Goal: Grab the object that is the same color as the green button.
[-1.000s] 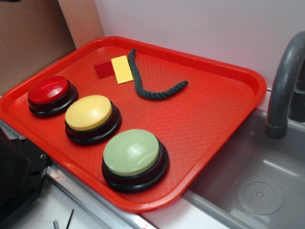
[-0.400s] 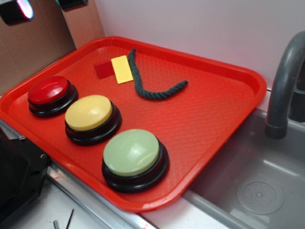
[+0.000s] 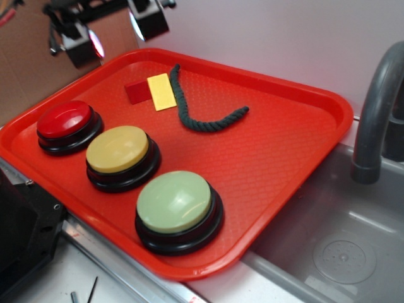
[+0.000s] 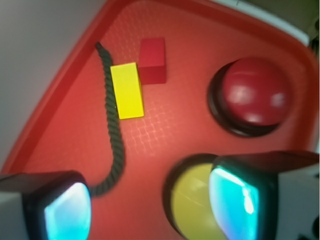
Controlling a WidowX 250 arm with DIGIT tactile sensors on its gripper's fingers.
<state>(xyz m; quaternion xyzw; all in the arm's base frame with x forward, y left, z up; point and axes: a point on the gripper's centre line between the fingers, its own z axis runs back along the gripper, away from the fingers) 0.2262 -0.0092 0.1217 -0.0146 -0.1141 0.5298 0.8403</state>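
An angled view over a red plastic tray (image 3: pixel 284 158) set beside a grey sink (image 3: pixel 328 252), with a grey faucet (image 3: pixel 375 113) rising at the right edge.

Nearest the camera sits the green button (image 3: pixel 175 202), a pale-green dome on a black round base, close to the tray's front rim. Just behind it and to the left is a yellow button (image 3: pixel 118 149), and further left again a red button (image 3: pixel 64 118) — the three form a diagonal row, each close to the next.

Past the buttons, across a stretch of bare tray, lies the dark green rope (image 3: pixel 192 113). It is flat on the tray, bent in a rough L or V shape, one end pointing towards the tray's far rim and the other out to the right. A flat yellow block (image 3: pixel 161 91) lies just beside the rope's far arm, on its left, and a small red block (image 3: pixel 136 92) touches or nearly touches the yellow block's other side.

Furthest back, at the top left, the gripper (image 3: pixel 113 31) hangs above the tray's far left corner, well above the rope. Its two black fingers (image 3: pixel 150 17) are spread wide with nothing between them.

The wrist view looks down between those blurred fingers (image 4: pixel 240 197) — below are the rope (image 4: pixel 116 135), yellow block (image 4: pixel 127 90), red block (image 4: pixel 152 60), red button (image 4: pixel 255 96) and part of the yellow button (image 4: pixel 192 205).
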